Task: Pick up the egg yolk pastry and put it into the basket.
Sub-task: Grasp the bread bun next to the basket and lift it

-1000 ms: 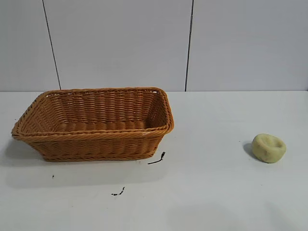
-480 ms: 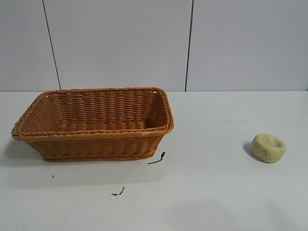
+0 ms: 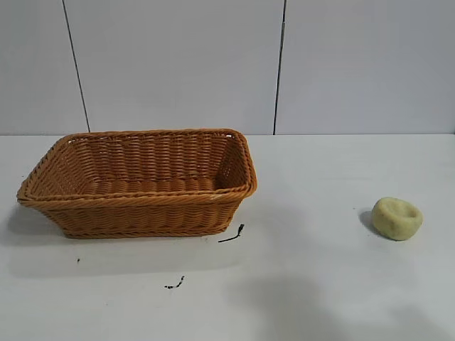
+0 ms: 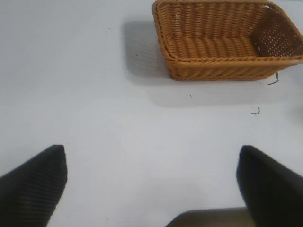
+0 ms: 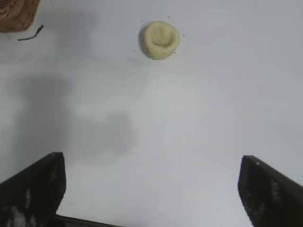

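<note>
White table (image 3: 320, 298) seen from outside the rig, no arms in that view. Toward the left, basket (image 3: 142, 181): orange-brown wicker, rectangular, flared sides, braided rim, nothing inside. Just by the basket's near right corner, a short dark scrap (image 3: 232, 234); nearer the camera than the basket, a smaller dark speck (image 3: 175, 284). Well to the right of the basket, pastry (image 3: 397, 218): pale yellow-green lump, shallow dent on top, resting on the table, touching nothing.

Left gripper (image 4: 151, 189) above bare table, fingers spread wide, holding nothing, basket (image 4: 227, 40) well ahead.

Right gripper (image 5: 151, 189) likewise spread wide and empty, above bare table, pastry (image 5: 160, 40) well ahead, basket corner (image 5: 16, 14) at the frame edge.
</note>
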